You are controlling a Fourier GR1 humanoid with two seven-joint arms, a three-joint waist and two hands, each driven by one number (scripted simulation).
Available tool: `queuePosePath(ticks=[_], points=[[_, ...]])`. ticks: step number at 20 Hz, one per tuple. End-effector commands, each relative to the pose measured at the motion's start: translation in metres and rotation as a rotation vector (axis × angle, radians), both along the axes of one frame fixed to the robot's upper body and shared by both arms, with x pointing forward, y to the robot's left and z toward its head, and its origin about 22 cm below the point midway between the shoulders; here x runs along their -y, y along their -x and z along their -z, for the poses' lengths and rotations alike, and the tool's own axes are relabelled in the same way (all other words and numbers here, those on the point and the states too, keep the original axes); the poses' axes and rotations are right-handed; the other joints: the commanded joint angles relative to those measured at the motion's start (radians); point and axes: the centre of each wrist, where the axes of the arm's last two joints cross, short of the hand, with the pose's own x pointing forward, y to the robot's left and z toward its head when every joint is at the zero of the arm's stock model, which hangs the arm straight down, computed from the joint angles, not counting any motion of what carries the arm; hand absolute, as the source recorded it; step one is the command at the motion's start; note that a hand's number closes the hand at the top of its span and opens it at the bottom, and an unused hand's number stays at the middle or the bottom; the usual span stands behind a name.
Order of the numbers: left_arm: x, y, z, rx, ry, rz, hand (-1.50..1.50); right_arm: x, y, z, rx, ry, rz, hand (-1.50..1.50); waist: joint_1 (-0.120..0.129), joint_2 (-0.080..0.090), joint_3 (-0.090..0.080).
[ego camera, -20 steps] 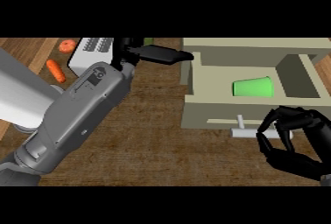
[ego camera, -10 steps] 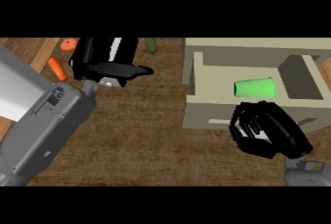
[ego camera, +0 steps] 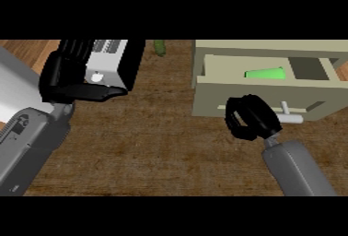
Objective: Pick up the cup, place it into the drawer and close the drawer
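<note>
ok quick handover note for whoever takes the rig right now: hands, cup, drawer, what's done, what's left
Hands: left robot hand open, resting at upper left, holding nothing. The right robot hand has curled fingers, is empty, and sits at the drawer front beside its handle.
Things: green cup is inside the open drawer.
Done: cup placed in the drawer.
Left: push the drawer closed.

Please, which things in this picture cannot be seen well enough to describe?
Head view only.
Cup: the drawer front hides its lower part.
Grey appliance: left robot hand covers it; top edge cuts it.
Green item beside it: cut at the top edge, too small to name.
Right robot hand: contact with the drawer handle unclear.
</note>
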Motion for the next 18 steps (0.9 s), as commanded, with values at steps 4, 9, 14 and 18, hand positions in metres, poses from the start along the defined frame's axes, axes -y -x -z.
queuePosePath(ticks=[4, 9, 14, 18], points=[[-0.028, 0.019, 0.002, -0.013, 0.003, -0.008, -1.5, 0.011, -0.048, 0.032, -0.022, 0.04, 0.022, 1.5, -0.002, 0.005, 0.001], [-0.046, 0.026, 0.019, -0.01, -0.004, 0.013, -1.5, 0.018, -0.087, 0.002, -0.072, -0.002, 0.039, 1.5, 0.016, 0.016, 0.001], [-0.045, 0.029, 0.012, 0.003, 0.017, 0.031, -1.5, 0.027, -0.099, -0.002, -0.101, -0.01, 0.095, 1.5, 0.042, 0.027, 0.003], [-0.046, 0.028, 0.017, 0.02, 0.018, 0.053, -1.5, 0.052, -0.108, -0.021, -0.113, -0.041, 0.119, 1.5, 0.043, 0.033, 0.003]])
